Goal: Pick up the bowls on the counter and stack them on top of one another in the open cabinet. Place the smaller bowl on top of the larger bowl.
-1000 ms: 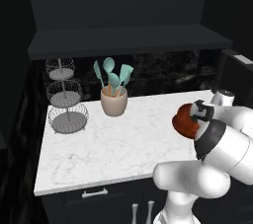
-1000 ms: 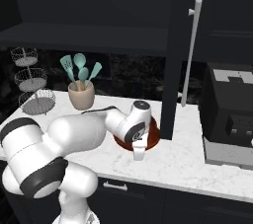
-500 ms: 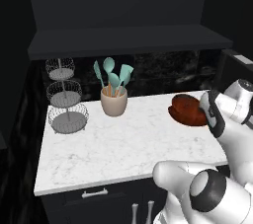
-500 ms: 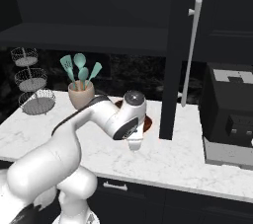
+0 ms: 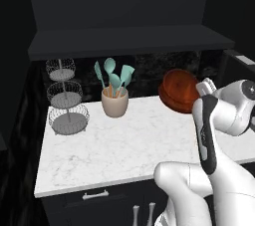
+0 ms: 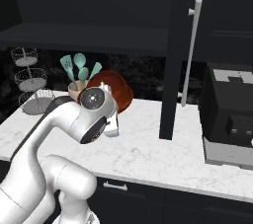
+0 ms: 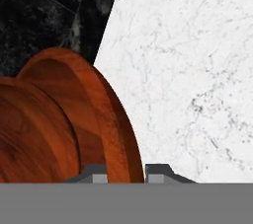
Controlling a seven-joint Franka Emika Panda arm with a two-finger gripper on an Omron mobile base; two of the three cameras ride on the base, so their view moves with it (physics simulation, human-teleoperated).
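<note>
Glossy reddish-brown bowl [image 7: 74, 129], seemingly between pincer [image 7: 127, 172] tips

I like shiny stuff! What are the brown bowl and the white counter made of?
The bowl looks like polished wood: reddish-brown, with darker grain streaks and a glossy sheen. The counter looks like smooth marble: white with faint grey veins. It is all rendered, so that is only how they look.

Open marble counter [image 5: 129, 145] up front; utensil cup [image 5: 115, 101] and wire stand [image 5: 64, 98] crowd the back-left.
</note>
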